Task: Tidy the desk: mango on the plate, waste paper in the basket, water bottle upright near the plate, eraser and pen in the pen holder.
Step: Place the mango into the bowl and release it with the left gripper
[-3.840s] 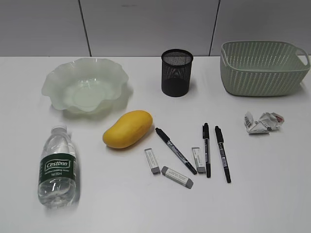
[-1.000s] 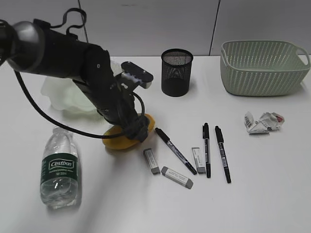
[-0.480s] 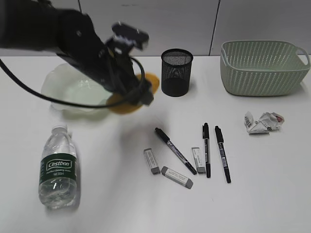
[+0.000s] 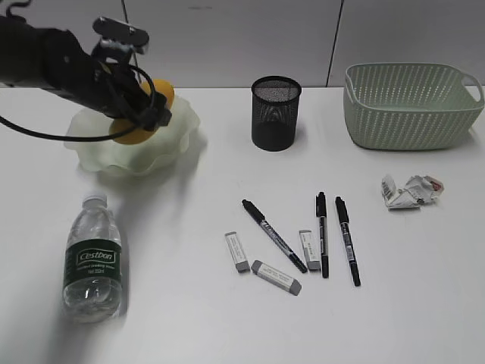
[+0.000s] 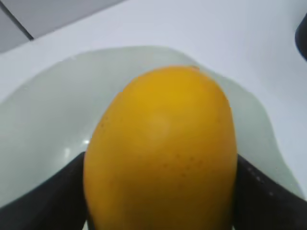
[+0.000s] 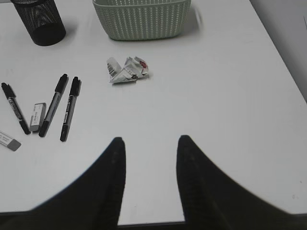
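On my screen the left gripper (image 4: 144, 114) is open around the yellow oval mango (image 5: 160, 148), over the pale green wavy-edged glass plate (image 4: 178, 140) at the far left of the white table (image 4: 227, 326). In the left wrist view the dark fingers (image 5: 43, 201) are on both sides of the fruit, and the plate is just under it; I cannot tell if the mango touches the plate.

The right gripper (image 6: 147, 146) hangs over a bare part of the table with its two black fingers apart and nothing between them.

The clear plastic water bottle with the green label (image 4: 92, 260) lies on its side in front of the plate, with the cap toward the plate. The black mesh pen holder (image 4: 276, 113) stands upright at the back of the table, and the light green woven plastic basket (image 4: 409, 106) is to its right. The crumpled white waste paper (image 4: 410, 191) lies on the table in front of the basket. Three black pens (image 4: 323, 233) and three small grey-white erasers (image 4: 237, 251) lie together in the middle of the table, in front of the pen holder.
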`<state>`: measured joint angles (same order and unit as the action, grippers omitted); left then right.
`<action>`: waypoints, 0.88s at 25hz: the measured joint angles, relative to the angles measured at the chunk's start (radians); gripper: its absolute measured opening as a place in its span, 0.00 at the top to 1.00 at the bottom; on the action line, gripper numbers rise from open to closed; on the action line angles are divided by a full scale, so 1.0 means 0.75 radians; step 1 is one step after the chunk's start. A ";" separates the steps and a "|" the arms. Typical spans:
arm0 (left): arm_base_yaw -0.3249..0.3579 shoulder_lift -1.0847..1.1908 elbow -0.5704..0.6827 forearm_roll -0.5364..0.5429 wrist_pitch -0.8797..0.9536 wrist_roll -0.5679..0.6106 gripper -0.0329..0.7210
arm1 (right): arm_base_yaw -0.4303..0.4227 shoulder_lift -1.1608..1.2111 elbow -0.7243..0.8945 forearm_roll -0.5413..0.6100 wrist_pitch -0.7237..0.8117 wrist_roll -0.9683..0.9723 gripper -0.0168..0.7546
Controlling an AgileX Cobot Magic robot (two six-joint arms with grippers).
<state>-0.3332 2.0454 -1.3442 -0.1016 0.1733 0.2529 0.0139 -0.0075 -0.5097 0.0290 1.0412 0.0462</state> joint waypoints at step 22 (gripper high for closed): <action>-0.002 0.127 -0.173 0.050 0.177 0.000 0.07 | 0.000 0.000 0.000 0.000 0.000 0.000 0.59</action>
<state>-0.3348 2.1404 -1.4738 -0.0640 0.3064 0.2529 0.0139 -0.0075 -0.5097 0.0290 1.0412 0.0462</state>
